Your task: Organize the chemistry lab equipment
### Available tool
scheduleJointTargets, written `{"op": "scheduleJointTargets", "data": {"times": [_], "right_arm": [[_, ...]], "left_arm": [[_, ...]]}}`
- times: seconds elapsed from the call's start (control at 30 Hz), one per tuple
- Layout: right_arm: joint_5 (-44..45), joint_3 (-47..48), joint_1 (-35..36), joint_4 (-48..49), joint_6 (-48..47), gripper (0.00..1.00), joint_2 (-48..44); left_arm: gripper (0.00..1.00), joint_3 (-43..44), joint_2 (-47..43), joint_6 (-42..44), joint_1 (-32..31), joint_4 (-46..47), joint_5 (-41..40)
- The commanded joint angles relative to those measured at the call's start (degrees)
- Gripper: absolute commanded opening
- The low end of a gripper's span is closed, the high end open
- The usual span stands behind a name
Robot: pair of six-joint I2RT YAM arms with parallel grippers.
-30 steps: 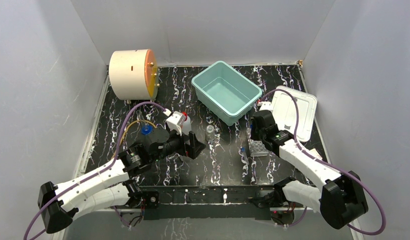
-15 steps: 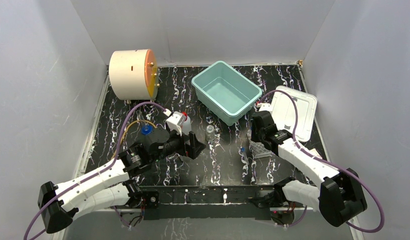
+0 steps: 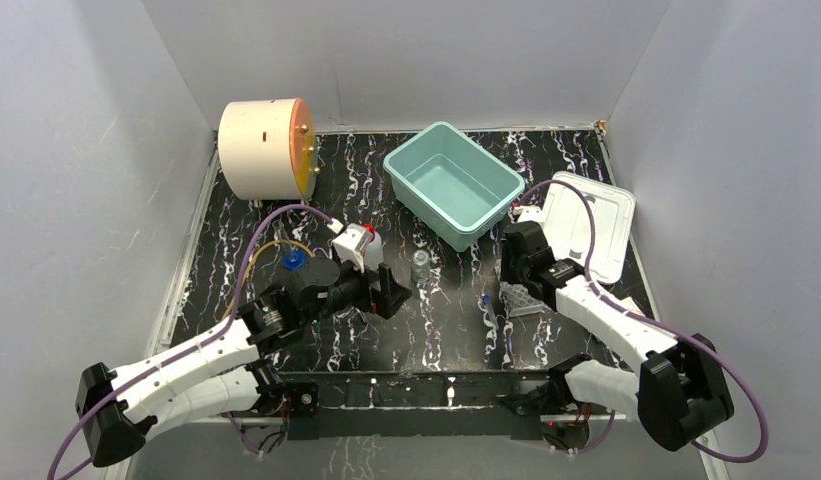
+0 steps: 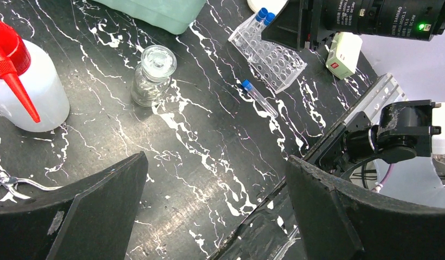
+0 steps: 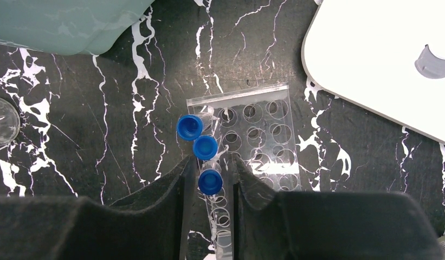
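My right gripper (image 5: 214, 162) is slightly open at a blue-capped tube (image 5: 210, 182) standing in the clear tube rack (image 5: 263, 135), in line with two other capped tubes (image 5: 205, 147). In the top view this gripper (image 3: 516, 283) is over the rack (image 3: 526, 302). One loose blue-capped tube (image 3: 485, 303) lies left of the rack. My left gripper (image 4: 215, 162) is wide open and empty over bare table, near the white squeeze bottle (image 4: 30, 92) with its red nozzle and the clear glass vial (image 4: 149, 76). The blue ring (image 3: 293, 262) and yellowish tubing (image 3: 286, 243) lie behind the left arm.
A teal bin (image 3: 453, 180) stands at the back centre, with its white lid (image 3: 591, 225) to the right. A big cream drum (image 3: 266, 148) sits at the back left. A small white box with a red marking (image 4: 342, 54) lies by the right arm.
The rack has shifted slightly to the right and looks tilted, along with a small move of my right gripper. The left arm has not moved.
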Motion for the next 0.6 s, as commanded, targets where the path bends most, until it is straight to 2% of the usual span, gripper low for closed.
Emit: {"op": "scheduleJointTargets", "data": {"times": [0.0,0.17,0.4,0.57], "right_arm": [[-0.1,1.3,-0.1,0.3,-0.4,0.39,-1.9],[-0.3,2.4,-0.1,-0.9,-0.4,0.41,-3.4],[-0.1,2.6,-0.1,-2.4,-0.5,0.36,-4.3],[0.0,2.6,-0.1,-2.5,-0.5,0.28,-4.6]], "left_arm": [[0.98,-0.3,-1.2,0.4,0.3,0.3,-1.0],[0.98,-0.5,-1.2,0.3,0.3,0.6,-1.1],[0.98,-0.6,-1.2,0.3,0.3,0.6,-1.1],[0.98,-0.6,-1.1,0.3,0.4,0.7,-1.1]]}}
